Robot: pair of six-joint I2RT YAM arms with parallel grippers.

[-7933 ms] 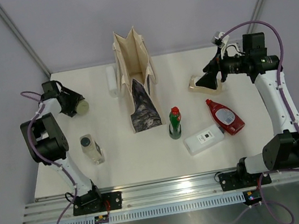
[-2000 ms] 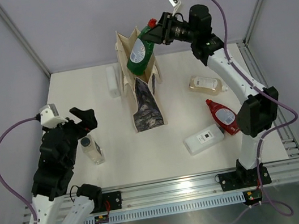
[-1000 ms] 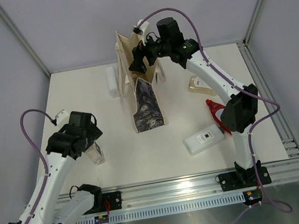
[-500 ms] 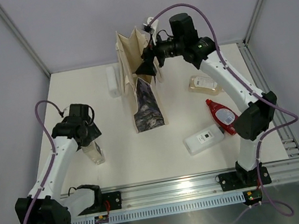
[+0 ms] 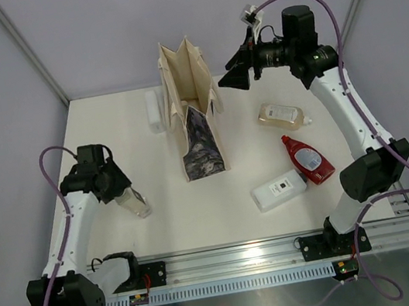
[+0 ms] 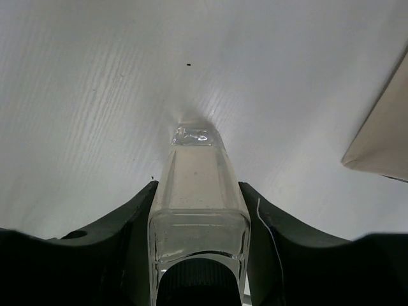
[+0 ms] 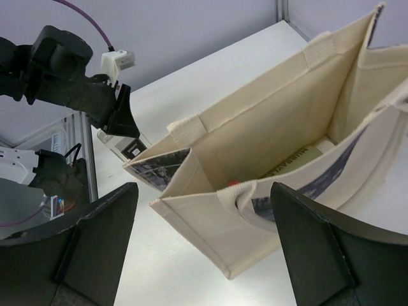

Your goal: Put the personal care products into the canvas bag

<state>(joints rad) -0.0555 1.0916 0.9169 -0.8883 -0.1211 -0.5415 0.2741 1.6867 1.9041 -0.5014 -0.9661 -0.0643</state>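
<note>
The white counter [image 5: 162, 231] is the biggest thing here. Everything sits on it.

The canvas bag [image 5: 197, 134] stands up tall near the middle of the back part of the counter. Its top is open. One side has a dark picture on it. From the right wrist view you can look down into the bag [image 7: 268, 146]. A bottle label [image 7: 294, 162] and a bit of red show at the bottom.

The right end effector [image 5: 225, 80] is up in the air, just to the right of the bag's open top. Its fingers are spread wide and there is nothing between them.

The left end effector [image 5: 122, 192] is low down on the left side of the counter, well apart from the bag. It is closed tight on the clear bottle [image 5: 134, 202]. A finger presses on each side of the clear bottle [image 6: 199, 191]. The black cap [image 6: 197, 280] points back at the wrist, and the bottle's far end touches the counter.

The white rectangular bottle [image 5: 279, 189] lies flat to the right of the bag, toward the front. The flat red bottle [image 5: 308, 159] lies just beside it, on its right. The amber bottle [image 5: 282, 115] lies a bit farther back. The white tube [image 5: 153, 110] lies near the bag, on its left, at the back.
</note>
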